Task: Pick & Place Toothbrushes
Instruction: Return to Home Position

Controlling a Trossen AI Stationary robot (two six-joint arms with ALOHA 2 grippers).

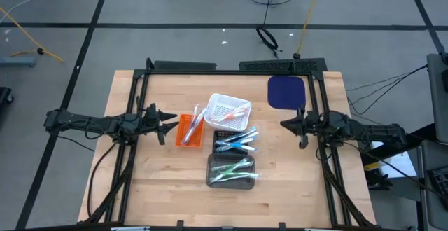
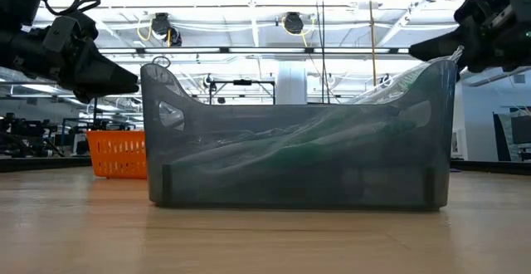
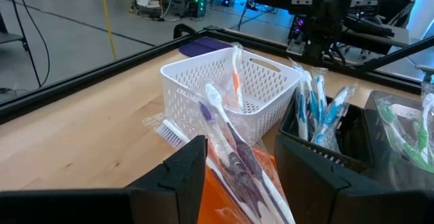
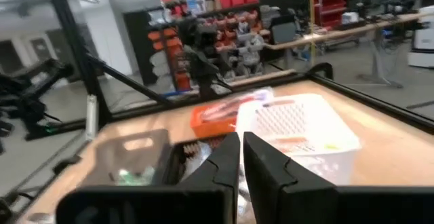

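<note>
Four baskets sit bunched mid-counter: orange basket on the left, white basket just right of it and farther back, black basket just in front of the white one, grey basket nearest the front edge. Bare wood lies open on both sides of the bunch and along the front. Black frame rails run along the back and both sides.

Two hands hang level with the bunch, neither touching it. Left hand is just beside the orange basket, fingers spread, holding nothing. Right hand is farther off, right of the black basket, fingers pressed together with nothing between.

Purple toothbrushes, at least two, stick out of the orange basket. One orange toothbrush shows in the white basket. Blue toothbrushes, about three, are in the black one. Green toothbrushes are in the grey one, count unclear.

One blue pad lies back right, behind the right hand. Cables trail on the floor beyond the counter.
</note>
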